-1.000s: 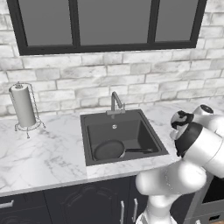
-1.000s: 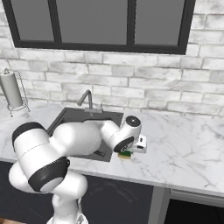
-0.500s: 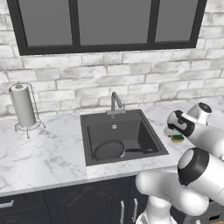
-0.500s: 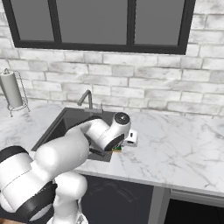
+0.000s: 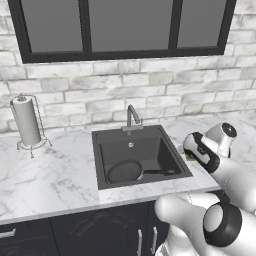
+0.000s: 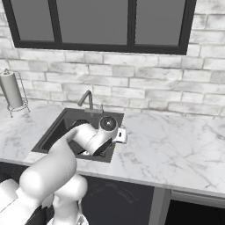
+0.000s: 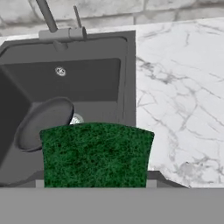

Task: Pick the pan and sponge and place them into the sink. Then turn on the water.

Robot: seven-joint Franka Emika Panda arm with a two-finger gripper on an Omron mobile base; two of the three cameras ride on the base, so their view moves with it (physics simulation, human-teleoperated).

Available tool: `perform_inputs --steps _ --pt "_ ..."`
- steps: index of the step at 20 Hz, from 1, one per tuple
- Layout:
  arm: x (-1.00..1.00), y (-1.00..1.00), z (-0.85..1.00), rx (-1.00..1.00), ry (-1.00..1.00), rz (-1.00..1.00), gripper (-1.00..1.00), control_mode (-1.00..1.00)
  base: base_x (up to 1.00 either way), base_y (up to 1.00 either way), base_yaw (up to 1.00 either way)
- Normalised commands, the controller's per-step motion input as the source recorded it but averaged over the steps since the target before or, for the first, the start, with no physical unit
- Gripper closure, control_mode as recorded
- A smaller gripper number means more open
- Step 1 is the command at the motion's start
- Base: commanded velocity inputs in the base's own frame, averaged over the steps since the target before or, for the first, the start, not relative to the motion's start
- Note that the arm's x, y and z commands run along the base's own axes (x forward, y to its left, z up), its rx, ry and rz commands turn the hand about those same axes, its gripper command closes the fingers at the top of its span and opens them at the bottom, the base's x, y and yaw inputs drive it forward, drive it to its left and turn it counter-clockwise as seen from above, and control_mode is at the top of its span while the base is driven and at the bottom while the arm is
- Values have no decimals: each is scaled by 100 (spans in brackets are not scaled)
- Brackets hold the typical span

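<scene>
The white arm's two-finger gripper (image 5: 191,156) hangs by the right rim of the square dark charcoal sink (image 5: 101,179), jaws clamped on the small green-topped rectangular sponge (image 7: 97,155), which fills the hand view's foreground. The shallow round dark frying pan (image 5: 125,171) lies inside the basin, below the slim grey gooseneck faucet (image 5: 132,114).

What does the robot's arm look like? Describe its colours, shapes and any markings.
The arm is glossy white, built of thick rounded segments joined by dark black rings and round end caps. Its hand carries a black band near the pincer. No cables or markings show.
</scene>
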Motion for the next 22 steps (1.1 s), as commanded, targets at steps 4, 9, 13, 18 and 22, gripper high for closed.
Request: perform_inputs --steps 4,9,13,18,22 --pt "10 44 0 4 -6 0 100 -100 0 0 0" --pt "16 42 0 4 0 0 100 -100 0 0 0" --pt "19 36 0 5 3 0 100 -100 0 0 0" --pt "6 24 -6 4 0 0 100 -100 0 0 0" --pt "0 15 -17 5 -1 2 100 -100 0 0 0"
